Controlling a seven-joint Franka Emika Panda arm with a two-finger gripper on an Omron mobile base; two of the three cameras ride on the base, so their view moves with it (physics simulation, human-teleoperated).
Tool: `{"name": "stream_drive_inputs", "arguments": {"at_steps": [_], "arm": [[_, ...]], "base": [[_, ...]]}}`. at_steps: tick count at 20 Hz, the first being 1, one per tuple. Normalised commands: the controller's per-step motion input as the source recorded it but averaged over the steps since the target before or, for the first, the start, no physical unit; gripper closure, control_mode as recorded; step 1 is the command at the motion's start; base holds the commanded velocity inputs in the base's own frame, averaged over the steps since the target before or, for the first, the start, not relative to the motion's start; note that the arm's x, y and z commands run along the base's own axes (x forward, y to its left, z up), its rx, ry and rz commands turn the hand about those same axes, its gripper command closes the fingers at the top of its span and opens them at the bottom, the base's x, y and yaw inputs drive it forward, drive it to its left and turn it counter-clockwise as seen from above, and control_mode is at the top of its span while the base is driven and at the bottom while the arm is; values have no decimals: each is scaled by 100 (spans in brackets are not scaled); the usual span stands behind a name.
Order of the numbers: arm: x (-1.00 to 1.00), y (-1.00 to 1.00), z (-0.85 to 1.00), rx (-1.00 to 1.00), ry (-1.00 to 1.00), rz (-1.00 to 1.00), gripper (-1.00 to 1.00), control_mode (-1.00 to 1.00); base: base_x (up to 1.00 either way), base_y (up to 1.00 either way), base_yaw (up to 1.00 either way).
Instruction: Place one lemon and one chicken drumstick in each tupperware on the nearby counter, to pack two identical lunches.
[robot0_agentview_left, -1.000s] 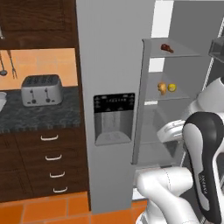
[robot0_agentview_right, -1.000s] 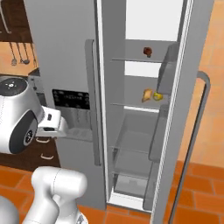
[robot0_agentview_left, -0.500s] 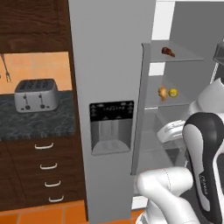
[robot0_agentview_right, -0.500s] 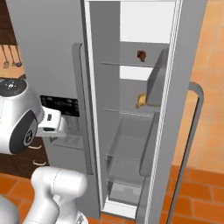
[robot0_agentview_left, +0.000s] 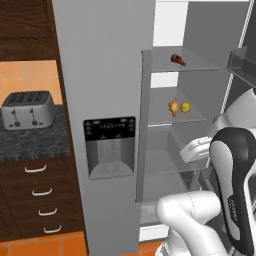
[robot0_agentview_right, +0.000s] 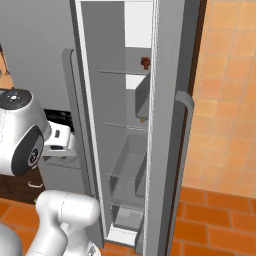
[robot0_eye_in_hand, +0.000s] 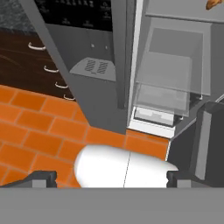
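The fridge (robot0_agentview_left: 105, 75) stands open. A dark brown chicken drumstick (robot0_agentview_left: 176, 59) lies on its top shelf. One shelf lower, a golden drumstick (robot0_agentview_left: 173, 107) lies beside a yellow lemon (robot0_agentview_left: 185, 107). The right base view catches the top drumstick (robot0_agentview_right: 145, 62) from the side. My gripper (robot0_eye_in_hand: 113, 179) is open and empty, with its fingertips (robot0_eye_in_hand: 41, 177) far apart, pointing down at the fridge's lower drawers and the floor. An orange-brown piece of food (robot0_eye_in_hand: 214, 3) is cut off by the hand view's top edge. The counter (robot0_agentview_left: 30, 142) runs left of the fridge. The tupperware is out of view.
A silver four-slot toaster (robot0_agentview_left: 28, 110) stands on the counter, above dark drawers (robot0_agentview_left: 40, 200) with curved handles. The open fridge door (robot0_agentview_right: 167, 125) with its long handle stands to the right. My white arm (robot0_agentview_left: 235, 180) rises in front of the lower shelves. Orange tiles (robot0_eye_in_hand: 39, 131) cover the floor.
The whole picture has shifted: the base has driven to the right, and the toaster and counter have slid left in the left base view. The gripper stays open.
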Motion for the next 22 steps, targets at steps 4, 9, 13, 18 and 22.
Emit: {"name": "stream_drive_inputs", "arguments": {"at_steps": [4,9,13,18,22], "arm": [[7,0,0,1,1,0,-100,-100],[20,-10,0,-5,-16,-9,-100,-100],[33,-41,0,-4,-18,-18,-100,-100],[53,-66,10,11,-5,0,-100,-100],[61,-21,24,0,-3,0,-100,-100]], "base": [[8,0,0],[0,0,0],[0,0,0],[0,0,0],[0,0,0]]}}
